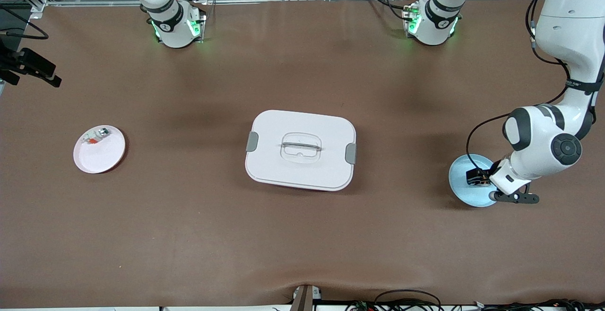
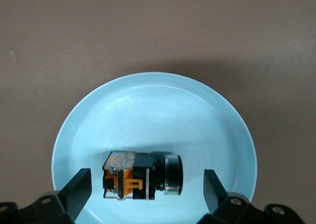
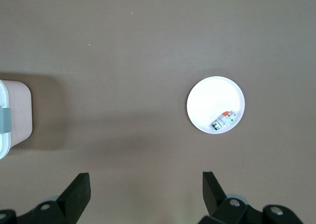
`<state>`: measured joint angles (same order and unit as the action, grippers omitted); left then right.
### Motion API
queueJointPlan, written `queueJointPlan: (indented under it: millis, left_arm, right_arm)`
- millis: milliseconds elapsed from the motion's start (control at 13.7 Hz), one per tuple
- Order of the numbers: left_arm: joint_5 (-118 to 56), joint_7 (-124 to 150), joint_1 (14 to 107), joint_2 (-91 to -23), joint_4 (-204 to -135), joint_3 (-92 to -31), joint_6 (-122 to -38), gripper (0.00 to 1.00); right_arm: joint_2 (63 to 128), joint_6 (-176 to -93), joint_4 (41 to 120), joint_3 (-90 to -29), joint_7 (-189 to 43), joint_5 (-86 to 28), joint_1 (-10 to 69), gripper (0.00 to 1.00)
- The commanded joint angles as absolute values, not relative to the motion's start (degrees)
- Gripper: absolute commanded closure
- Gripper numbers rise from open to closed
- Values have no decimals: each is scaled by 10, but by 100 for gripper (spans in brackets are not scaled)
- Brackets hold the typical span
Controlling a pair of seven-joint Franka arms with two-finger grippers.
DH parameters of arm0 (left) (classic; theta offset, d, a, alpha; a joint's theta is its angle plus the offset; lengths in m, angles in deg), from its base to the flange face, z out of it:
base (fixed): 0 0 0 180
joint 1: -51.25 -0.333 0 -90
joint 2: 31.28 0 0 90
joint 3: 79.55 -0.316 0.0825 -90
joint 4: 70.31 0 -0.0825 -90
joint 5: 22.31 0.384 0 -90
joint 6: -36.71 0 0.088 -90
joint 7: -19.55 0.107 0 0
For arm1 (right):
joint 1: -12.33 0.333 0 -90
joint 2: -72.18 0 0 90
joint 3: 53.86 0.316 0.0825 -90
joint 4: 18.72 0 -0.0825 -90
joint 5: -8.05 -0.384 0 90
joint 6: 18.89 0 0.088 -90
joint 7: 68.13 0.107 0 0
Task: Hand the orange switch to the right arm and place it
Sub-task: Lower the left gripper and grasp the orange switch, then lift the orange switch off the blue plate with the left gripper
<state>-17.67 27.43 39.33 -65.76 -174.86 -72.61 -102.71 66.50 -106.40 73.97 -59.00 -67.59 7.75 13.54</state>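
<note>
The orange switch (image 2: 142, 178) lies on its side in a pale blue plate (image 2: 197, 115) at the left arm's end of the table, its black body with orange parts at one end and a dark round collar at the other. The left gripper (image 2: 144, 188) hangs low over this plate with its fingers (image 2: 79, 187) spread wide, one on either side of the switch and apart from it, so nothing is gripped. In the front view the left gripper (image 1: 478, 178) is mostly covered by its own wrist, and the blue plate (image 1: 461, 178) shows partly under it. Toward the middle of the table sits a white lidded box (image 1: 300, 149) with grey clips at its two ends and a clear handle recess in the lid. Toward the right arm's end of the table lies a white plate (image 1: 106, 157) holding a small white-and-silver part (image 1: 96, 136) with a red bit, near the plate's rim. The right gripper (image 3: 145, 192) waits high over bare brown table between the white plate (image 3: 207, 105) and the box (image 3: 12, 117), its fingers wide apart and empty.
</note>
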Motion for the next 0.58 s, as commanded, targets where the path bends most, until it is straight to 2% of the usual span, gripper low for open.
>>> queueJointPlan:
  millis: [0,292,365,511]
  left_arm:
    - [-182,283,390,-670,-1747,-726,-1047,0]
    - [-180,282,389,-679,-1749,-727,-1050,0]
    - [-180,282,389,-679,-1750,-727,-1050,7]
    - [-180,282,389,-680,-1753,-727,-1050,34]
  right_arm:
    - [658,-1063,744,-583,-683,85,126,0]
    - [658,-1063,744,-583,-683,85,126,0]
    - [658,-1063,744,-583,-683,84,126,0]
    - [658,-1063,744,-583,-683,85,126,0]
